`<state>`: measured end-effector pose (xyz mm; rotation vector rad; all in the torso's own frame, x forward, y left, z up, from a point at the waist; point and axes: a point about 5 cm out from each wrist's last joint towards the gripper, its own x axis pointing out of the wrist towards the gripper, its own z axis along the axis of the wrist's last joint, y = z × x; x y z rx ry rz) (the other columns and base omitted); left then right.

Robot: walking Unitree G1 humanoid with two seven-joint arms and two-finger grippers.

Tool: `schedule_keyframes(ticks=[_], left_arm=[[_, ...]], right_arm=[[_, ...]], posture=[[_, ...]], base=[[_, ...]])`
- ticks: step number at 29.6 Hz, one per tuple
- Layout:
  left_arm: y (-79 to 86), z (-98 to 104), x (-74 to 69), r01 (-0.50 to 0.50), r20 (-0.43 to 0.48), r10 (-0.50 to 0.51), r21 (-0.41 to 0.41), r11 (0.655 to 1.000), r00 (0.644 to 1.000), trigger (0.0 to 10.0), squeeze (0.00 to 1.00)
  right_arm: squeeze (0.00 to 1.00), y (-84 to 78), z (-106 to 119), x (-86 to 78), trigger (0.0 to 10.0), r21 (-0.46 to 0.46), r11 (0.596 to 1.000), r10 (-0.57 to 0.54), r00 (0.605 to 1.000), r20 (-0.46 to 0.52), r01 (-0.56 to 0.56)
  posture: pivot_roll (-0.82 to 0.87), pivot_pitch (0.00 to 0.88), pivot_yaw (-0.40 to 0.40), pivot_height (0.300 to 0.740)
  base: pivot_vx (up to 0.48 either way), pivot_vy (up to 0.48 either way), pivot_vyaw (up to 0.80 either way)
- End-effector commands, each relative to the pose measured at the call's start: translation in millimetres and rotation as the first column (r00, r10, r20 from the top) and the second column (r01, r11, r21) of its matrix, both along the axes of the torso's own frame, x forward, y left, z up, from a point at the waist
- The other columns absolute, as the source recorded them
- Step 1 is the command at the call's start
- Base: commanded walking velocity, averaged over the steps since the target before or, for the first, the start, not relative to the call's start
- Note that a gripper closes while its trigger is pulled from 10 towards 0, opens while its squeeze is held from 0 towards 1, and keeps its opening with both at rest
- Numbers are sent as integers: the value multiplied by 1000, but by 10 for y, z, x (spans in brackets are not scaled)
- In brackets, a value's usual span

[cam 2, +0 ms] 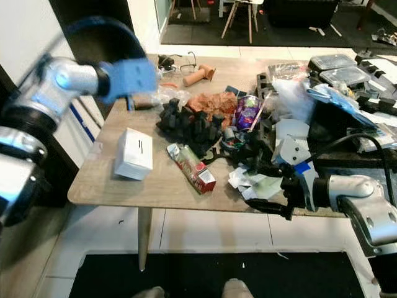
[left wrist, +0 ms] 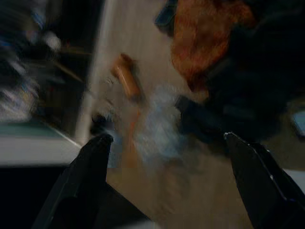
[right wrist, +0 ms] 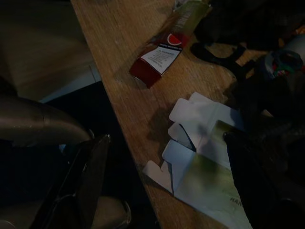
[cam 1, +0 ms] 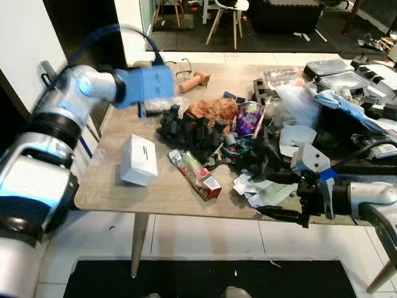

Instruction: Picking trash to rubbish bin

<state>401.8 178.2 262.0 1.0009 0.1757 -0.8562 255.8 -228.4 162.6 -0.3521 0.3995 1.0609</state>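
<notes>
Cluttered table [cam 1: 118,180], white box [cam 1: 139,159], red carton [cam 1: 197,174] lying flat

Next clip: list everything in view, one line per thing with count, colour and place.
table: one, wood, centre
white box: one, left part of table
red carton: one, lying flat near front edge
flattened cardboard: white and green, front edge
black foam pieces: pile, table middle
orange cloth: one, behind the pile
plastic containers: several, clear, far right
left hand: open, over far left of table
right hand: open, at the flattened cardboard
</notes>
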Motion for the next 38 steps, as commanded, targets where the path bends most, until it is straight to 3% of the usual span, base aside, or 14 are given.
schedule_keyframes(ticks=[1, 8, 12, 14, 16, 18, 19, 21, 23, 24, 25, 26, 29, 38], left_arm=[[131, -86, -4, -109, -159, 97, -74, 991, 982, 10000, 0], [160, -55, -56, -242, -468, 116, -218, 945, 876, 10000, 0], [226, 42, -73, -406, -589, 164, -305, 861, 791, 10000, 0], [241, 50, -83, -445, -621, 174, -313, 839, 764, 10000, 0], [277, -7, -128, -541, -712, 193, -301, 786, 676, 10000, 0], [277, -7, -128, -541, -712, 193, -301, 786, 676, 10000, 0], [296, -71, -162, -593, -761, 208, -272, 758, 615, 10000, 0], [296, -71, -162, -593, -761, 208, -272, 758, 615, 10000, 0], [342, -263, -258, -709, -864, 225, -194, 678, 451, 10000, 0], [342, -263, -258, -709, -864, 225, -194, 678, 451, 10000, 0], [372, -374, -316, -754, -900, 230, -145, 641, 369, 10000, 0], [372, -374, -316, -754, -900, 230, -145, 641, 369, 10000, 0], [449, -578, -434, -828, -947, 230, -60, 558, 224, 10000, 0], [347, -798, -472, -869, -973, 176, -45, 492, 149, 10000, 0]], right_arm=[[0, -24, 27, 2, 10000, -3, 1000, -9, 1000, 7, 9], [0, -31, 22, 8, 10000, -6, 1000, -15, 1000, 8, 15], [0, -41, 25, 9, 10000, -8, 1000, -21, 1000, 10, 21], [0, -48, 27, 10, 10000, -9, 1000, -24, 1000, 11, 24], [0, -64, 30, 13, 10000, -11, 999, -30, 999, 14, 31], [0, -64, 30, 13, 10000, -11, 999, -30, 999, 14, 31], [0, -69, 28, 13, 10000, -12, 999, -33, 999, 13, 33], [0, -69, 28, 13, 10000, -12, 999, -33, 999, 13, 33], [0, -69, 20, 13, 10000, -12, 999, -35, 999, 14, 35], [0, -69, 20, 13, 10000, -12, 999, -35, 999, 14, 35], [0, -68, 18, 13, 10000, -12, 999, -35, 999, 14, 35], [0, -68, 18, 13, 10000, -12, 999, -35, 999, 14, 35], [0, -68, 14, 16, 10000, -10, 999, -36, 999, 14, 36], [0, -71, 22, 25, 10000, -11, 999, -37, 999, 19, 37]], posture=[[-98, 0, 50, 740], [-96, 0, 56, 740], [-95, 0, 60, 740], [-92, 0, 61, 740], [-83, 0, 67, 740], [-83, 0, 67, 740], [-79, 0, 67, 740], [-79, 0, 67, 740], [-69, 0, 67, 740], [-69, 0, 67, 740], [-65, 0, 65, 740], [-65, 0, 65, 740], [-58, 0, 62, 740], [-66, 0, 61, 740]], base=[[0, 0, 0], [0, 0, 0], [0, 0, 0], [0, 0, 0], [0, 0, 0], [0, 0, 0], [0, 0, 0], [0, 0, 0], [0, 0, 0], [0, 0, 0], [0, 0, 0], [0, 0, 0], [0, 0, 0], [0, 0, 0]])
